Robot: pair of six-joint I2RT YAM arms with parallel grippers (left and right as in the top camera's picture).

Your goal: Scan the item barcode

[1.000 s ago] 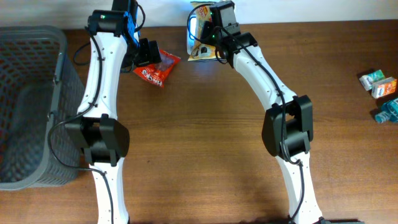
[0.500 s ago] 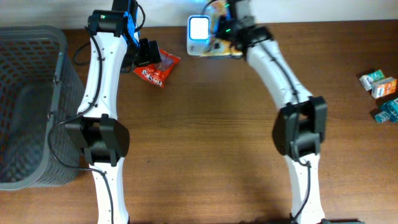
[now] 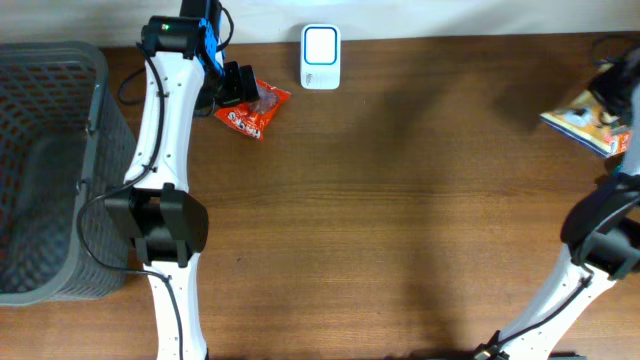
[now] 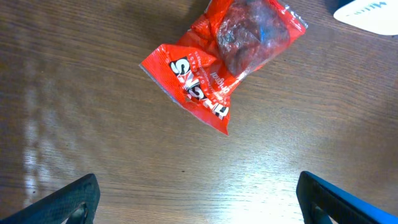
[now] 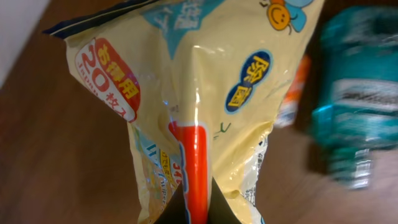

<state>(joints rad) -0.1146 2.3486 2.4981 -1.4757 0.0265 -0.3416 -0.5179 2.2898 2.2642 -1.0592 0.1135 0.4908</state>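
Observation:
A yellow packet (image 3: 583, 122) with a red sealed strip hangs at the table's far right, and my right gripper (image 3: 612, 100) is shut on it. In the right wrist view the dark jaws pinch the red strip of the yellow packet (image 5: 230, 93) at the right gripper (image 5: 196, 208). The white scanner (image 3: 320, 44) lies at the back middle, far from the packet. A red snack bag (image 3: 252, 108) lies flat to the scanner's left. My left gripper (image 3: 237, 88) hovers open over it. In the left wrist view the red snack bag (image 4: 224, 59) sits ahead of the open left gripper (image 4: 199, 208).
A grey mesh basket (image 3: 60, 60) fills the left side. Blurred teal packs (image 5: 360, 118) and an orange one lie on the table below the held packet. A corner of the scanner (image 4: 373, 12) shows at the top right of the left wrist view.
My right arm has swung from the scanner at the back middle to the far right, carrying the yellow packet. The left arm and red bag have not moved.

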